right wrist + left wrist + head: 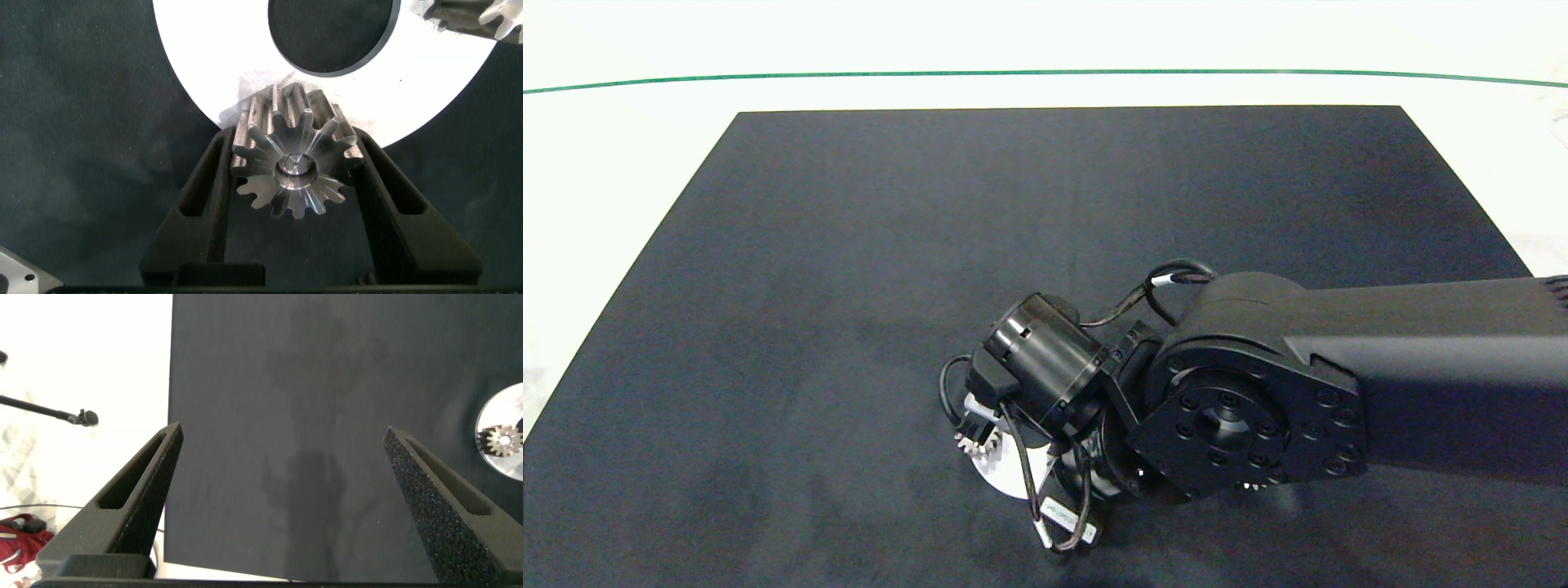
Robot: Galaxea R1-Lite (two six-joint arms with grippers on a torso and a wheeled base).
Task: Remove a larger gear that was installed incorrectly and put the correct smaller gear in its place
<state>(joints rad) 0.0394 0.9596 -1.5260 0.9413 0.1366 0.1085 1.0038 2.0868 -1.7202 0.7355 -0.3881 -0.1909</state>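
Reaching over the dark worktop point(849, 245), the right arm is hiding most of a white disc point(1013, 478). Left hand point(282, 498) is hovering spread apart. Right hand point(294, 175) is clamping the larger gear point(294, 163), bright with pointed teeth, at the disc's rim.

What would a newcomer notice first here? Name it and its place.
The bright gear gripped between the right tool's fingers, teeth fanned toward the right wrist camera, over the edge of the white ring plate. In the head view the right arm hides most of that plate on the black mat. The left tool hangs open over bare mat.
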